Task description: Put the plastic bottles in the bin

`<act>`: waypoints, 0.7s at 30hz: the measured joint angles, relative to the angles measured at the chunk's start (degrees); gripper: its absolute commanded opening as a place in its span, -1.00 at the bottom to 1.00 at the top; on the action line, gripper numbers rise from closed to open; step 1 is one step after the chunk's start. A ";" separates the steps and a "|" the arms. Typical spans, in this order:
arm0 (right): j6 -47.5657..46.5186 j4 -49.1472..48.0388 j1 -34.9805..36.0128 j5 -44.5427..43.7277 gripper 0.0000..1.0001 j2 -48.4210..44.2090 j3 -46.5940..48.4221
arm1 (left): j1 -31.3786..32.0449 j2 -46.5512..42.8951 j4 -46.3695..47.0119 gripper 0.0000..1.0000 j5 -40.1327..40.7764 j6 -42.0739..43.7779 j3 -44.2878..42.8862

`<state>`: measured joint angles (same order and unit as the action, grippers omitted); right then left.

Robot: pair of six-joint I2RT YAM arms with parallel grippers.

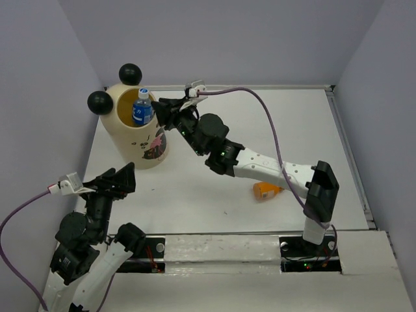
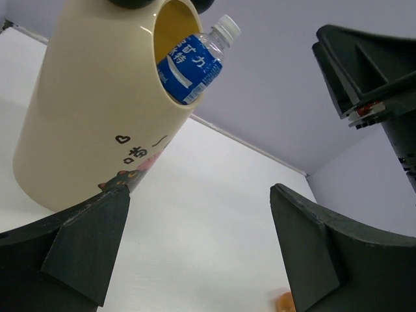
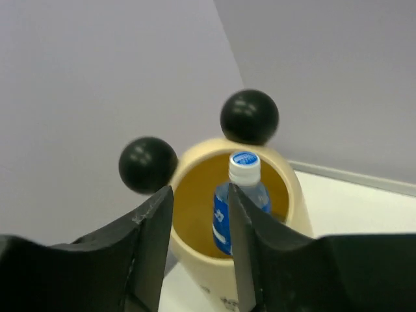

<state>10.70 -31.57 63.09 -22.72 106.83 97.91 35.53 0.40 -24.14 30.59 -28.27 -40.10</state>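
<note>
Cream bin (image 1: pixel 140 148) at back left has a clear bottle (image 1: pixel 142 109) w/ blue label inside, cap poking out. By its rim the right gripper (image 3: pixel 200 192) has fingers a bit apart, empty. Near it, the left gripper (image 2: pixel 199 195) is spread wide, empty. An orange bottle (image 1: pixel 266 190) lies on the table (image 1: pixel 195 195).

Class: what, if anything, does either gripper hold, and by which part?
Nothing. Left gripper and right gripper are empty; the clear bottle sits free in the bin.
</note>
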 measured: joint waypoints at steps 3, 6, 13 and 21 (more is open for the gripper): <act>2.23 6.10 -0.55 -0.94 -1.00 -7.15 -9.25 | 0.00 2.19 1.79 0.98 -3.54 0.74 -0.13; 5.86 14.34 -2.71 0.22 -1.00 -15.23 -19.65 | 0.00 7.21 4.74 0.98 -10.14 1.25 -0.04; 15.63 30.49 -14.23 -0.35 -0.64 -41.09 -45.35 | 0.17 22.40 19.63 0.98 -31.71 -0.55 3.23; 21.68 44.13 -24.61 -6.23 0.70 -67.95 -53.55 | 20.52 47.89 31.71 0.78 -32.83 -0.81 4.46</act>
<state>32.38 12.56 38.48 -28.95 38.87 44.36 56.05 48.29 7.57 -2.24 -29.08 -35.64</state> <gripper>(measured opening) 0.799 0.890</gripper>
